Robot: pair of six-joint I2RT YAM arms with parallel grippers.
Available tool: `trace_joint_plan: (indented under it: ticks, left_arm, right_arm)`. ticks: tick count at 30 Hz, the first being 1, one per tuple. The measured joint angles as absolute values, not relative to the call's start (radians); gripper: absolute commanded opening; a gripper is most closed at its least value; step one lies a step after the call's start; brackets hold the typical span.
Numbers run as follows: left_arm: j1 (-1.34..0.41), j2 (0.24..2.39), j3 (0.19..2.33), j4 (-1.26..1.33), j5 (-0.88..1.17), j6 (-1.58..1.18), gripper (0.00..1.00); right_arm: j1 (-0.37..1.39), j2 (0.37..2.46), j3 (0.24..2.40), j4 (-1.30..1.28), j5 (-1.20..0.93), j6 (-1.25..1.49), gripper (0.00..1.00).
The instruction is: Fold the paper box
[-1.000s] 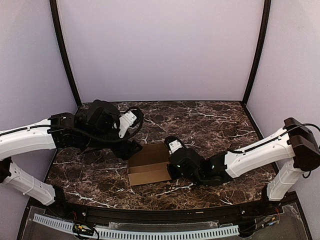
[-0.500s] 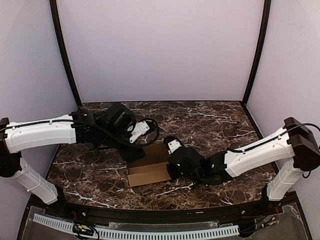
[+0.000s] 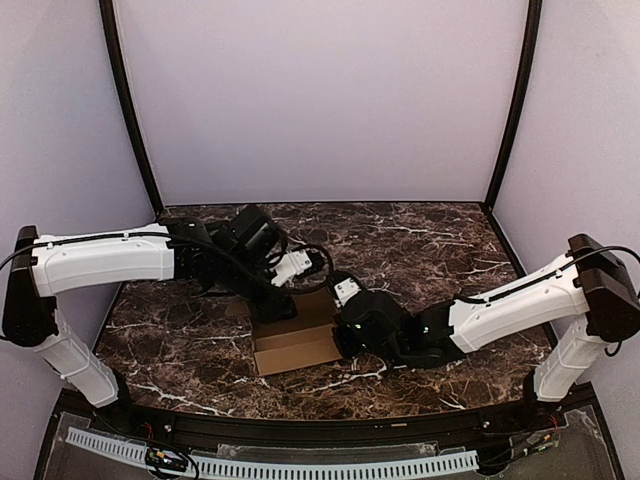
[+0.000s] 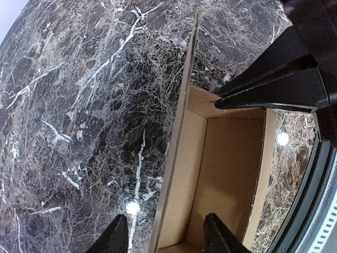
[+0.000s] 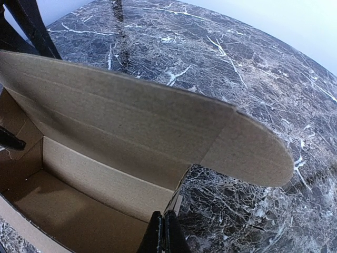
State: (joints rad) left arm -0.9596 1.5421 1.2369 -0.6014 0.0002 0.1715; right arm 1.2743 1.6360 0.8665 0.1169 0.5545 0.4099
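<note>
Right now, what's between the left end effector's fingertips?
A side wall of the paper box. Left wrist view: the left end effector straddles it, one fingertip outside, one inside.

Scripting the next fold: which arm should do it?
Probably left: the left gripper is open, straddling a wall of the paper box; the right gripper looks shut on another wall, anchoring it.
</note>
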Motion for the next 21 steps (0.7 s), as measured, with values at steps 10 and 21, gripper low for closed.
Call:
trace_joint_plan:
  ticks: [10,21]
  left_arm:
    - [-0.939,1.596,1.245,-0.611,0.063,0.183,0.27]
    - [-0.926,1.609,1.259,-0.622,0.063,0.196,0.01]
  right_arm:
    - [1.266,1.636,0.867,0.126,0.53,0.4,0.0]
    - [1.262,1.636,0.866,0.131,0.519,0.4,0.0]
